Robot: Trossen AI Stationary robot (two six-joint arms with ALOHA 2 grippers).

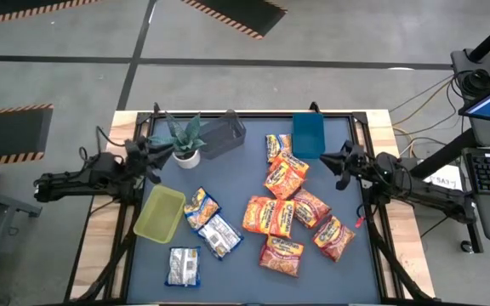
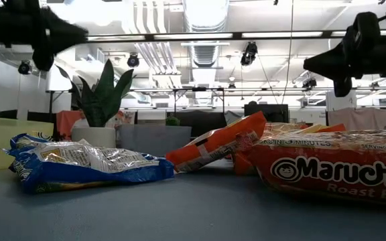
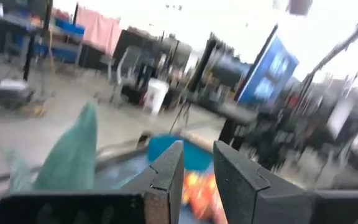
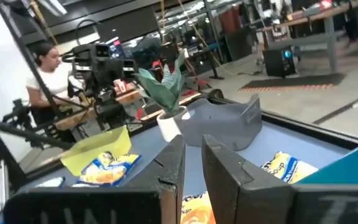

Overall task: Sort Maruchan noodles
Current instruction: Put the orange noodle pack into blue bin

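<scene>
Nearest the low camera, an orange Maruchan roast-beef packet [image 2: 337, 171], part of the unsorted noodles [image 1: 289, 208] heaped mid-table between three bins (yellow [image 1: 160, 213], grey [image 1: 222, 136], blue [image 1: 308, 134]). Raised at opposite edges, presumably awaiting a first pick: left gripper [image 3: 196, 177] and right gripper [image 4: 192, 167], both slightly parted, grasping nothing

Orange-red Maruchan noodles [image 1: 289, 212] heaped overlapping, surface centre-right; yellow-and-blue packet [image 1: 200, 206] and silver packets [image 1: 183, 265] flat toward front-left, apart.
</scene>
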